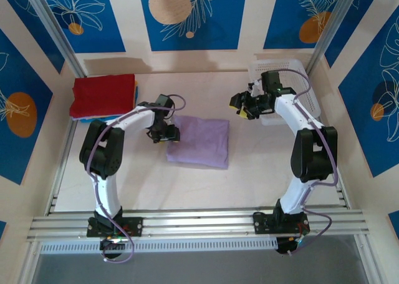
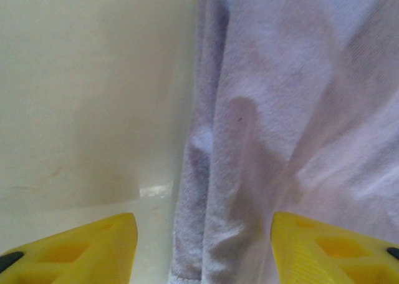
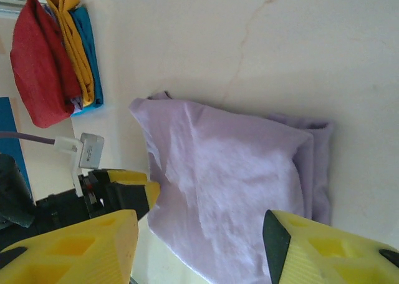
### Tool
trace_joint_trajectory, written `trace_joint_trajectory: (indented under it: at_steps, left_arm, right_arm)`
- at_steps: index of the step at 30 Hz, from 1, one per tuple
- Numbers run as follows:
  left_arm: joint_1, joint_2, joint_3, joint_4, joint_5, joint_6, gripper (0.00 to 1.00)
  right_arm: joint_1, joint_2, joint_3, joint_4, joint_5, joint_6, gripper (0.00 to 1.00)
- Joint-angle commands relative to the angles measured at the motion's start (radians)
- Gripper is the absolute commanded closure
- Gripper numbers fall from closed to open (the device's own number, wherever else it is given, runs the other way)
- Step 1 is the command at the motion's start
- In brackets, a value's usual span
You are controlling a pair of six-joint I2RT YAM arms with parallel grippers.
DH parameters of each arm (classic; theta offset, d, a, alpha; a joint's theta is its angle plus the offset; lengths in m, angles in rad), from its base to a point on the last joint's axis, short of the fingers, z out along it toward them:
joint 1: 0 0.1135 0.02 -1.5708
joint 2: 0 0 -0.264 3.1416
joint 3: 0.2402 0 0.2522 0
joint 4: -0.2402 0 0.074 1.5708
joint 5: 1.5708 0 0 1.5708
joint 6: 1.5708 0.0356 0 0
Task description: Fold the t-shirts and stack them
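A folded lavender t-shirt (image 1: 201, 143) lies in the middle of the table. My left gripper (image 1: 169, 134) is low at its left edge. In the left wrist view its yellow fingers (image 2: 81, 251) stand apart, open, on either side of the shirt's folded edge (image 2: 237, 171). My right gripper (image 1: 238, 106) hangs open above the table, right of the shirt and beside the basket. Below it in the right wrist view lie the lavender shirt (image 3: 230, 184) and the left gripper (image 3: 121, 189). A stack of folded t-shirts (image 1: 103, 95), red on top, sits at the back left.
The white perforated basket (image 1: 277, 63) stands at the back right, behind the right arm. In the right wrist view the stack (image 3: 56, 59) shows red, yellow-orange and blue layers. Bare table lies in front of the shirt.
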Motion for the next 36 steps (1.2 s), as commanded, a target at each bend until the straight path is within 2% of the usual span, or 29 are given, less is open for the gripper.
trace_joint_trajectory:
  at_steps: [1,5,8,12,16,21,30,36]
  left_arm:
    - [-0.023,0.036,0.024,0.017,0.022,0.007,0.43]
    - [-0.051,0.069,0.027,0.009,-0.02,0.006,0.47]
    - [-0.062,0.096,0.023,0.005,-0.043,0.001,0.53]
    - [-0.097,0.112,0.017,-0.01,-0.097,-0.005,0.77]
    - [-0.111,0.122,-0.02,0.016,-0.077,-0.04,1.0]
    - [-0.101,0.096,0.007,-0.009,-0.11,-0.004,1.0]
    - [-0.096,0.075,0.339,-0.267,-0.469,0.249,1.0]
    - [-0.095,0.068,0.454,-0.35,-0.688,0.378,1.0]
  right_arm:
    - [-0.017,-0.065,-0.026,-0.027,-0.042,-0.02,0.43]
    - [-0.036,-0.093,-0.052,-0.037,-0.047,-0.026,0.43]
    - [-0.051,-0.117,-0.064,-0.044,-0.053,-0.03,0.43]
    - [-0.072,-0.159,-0.083,-0.054,-0.056,-0.038,0.43]
    - [-0.111,-0.191,-0.091,-0.077,-0.07,-0.043,0.43]
    - [-0.157,-0.24,-0.089,-0.121,-0.106,-0.064,0.43]
    - [-0.159,-0.379,-0.144,-0.184,-0.122,-0.126,0.33]
    - [-0.16,-0.466,-0.199,-0.185,-0.13,-0.137,0.17]
